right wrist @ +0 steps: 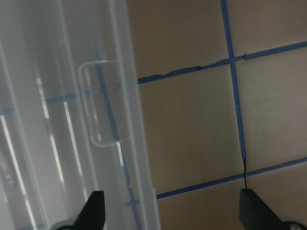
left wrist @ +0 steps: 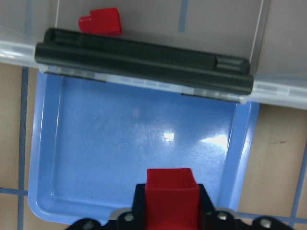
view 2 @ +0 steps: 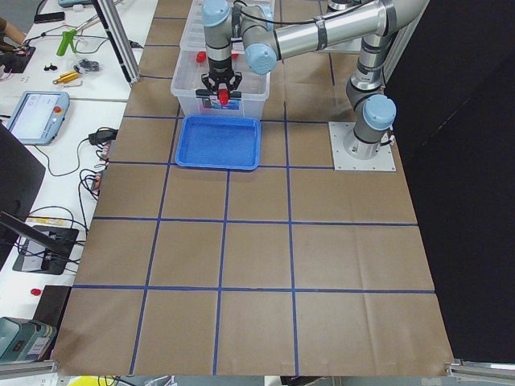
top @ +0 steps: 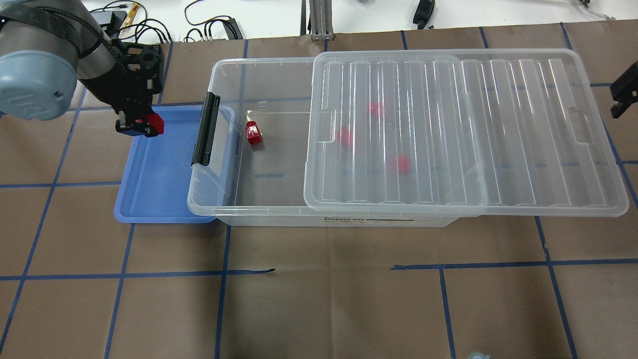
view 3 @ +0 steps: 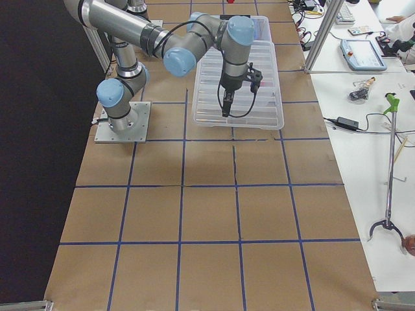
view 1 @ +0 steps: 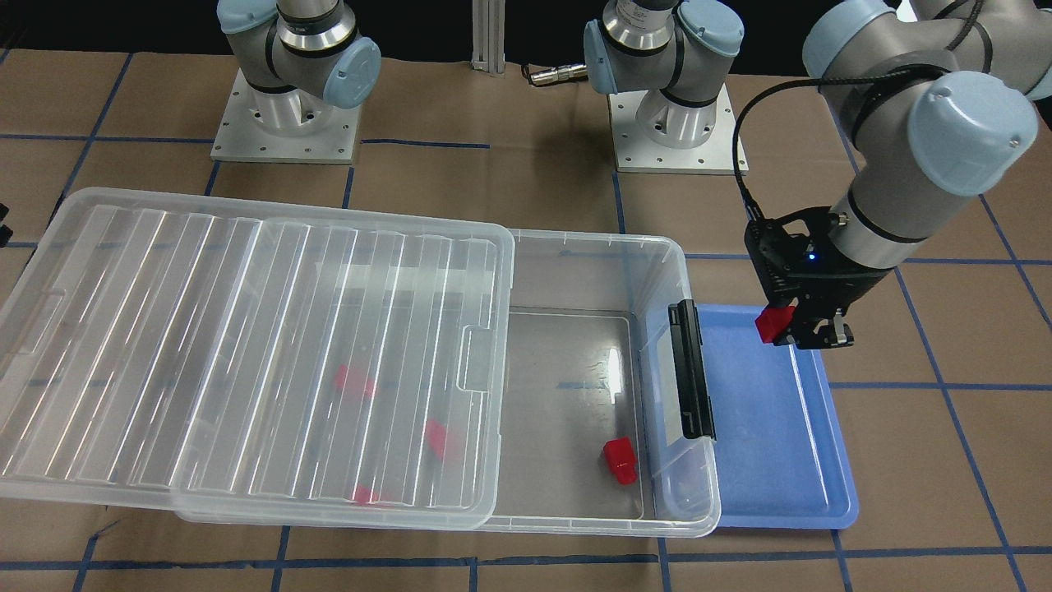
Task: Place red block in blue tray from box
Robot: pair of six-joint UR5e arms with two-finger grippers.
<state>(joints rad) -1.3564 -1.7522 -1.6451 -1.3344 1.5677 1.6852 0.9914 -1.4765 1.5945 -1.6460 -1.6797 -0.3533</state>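
Note:
My left gripper point(view 1: 804, 333) is shut on a red block point(view 1: 772, 323) and holds it above the far end of the blue tray point(view 1: 789, 444). The left wrist view shows this block point(left wrist: 171, 191) over the tray floor point(left wrist: 134, 143). The clear box point(view 1: 575, 240) stands beside the tray, its black latch point(view 1: 690, 378) facing it and its ribbed lid point(view 1: 246, 353) slid partway off. One red block point(view 1: 620, 459) lies in the uncovered end of the box. Three more point(view 1: 355, 381) show blurred under the lid. My right gripper point(top: 625, 92) is open and empty beside the lid's far end.
The blue tray's near end is tucked partly under the box's rim point(top: 202, 207). The two arm bases point(view 1: 283, 123) stand behind the box. The table point(top: 319, 299) is brown paper with blue tape lines. The right wrist view shows the lid's edge point(right wrist: 134, 143) next to bare table.

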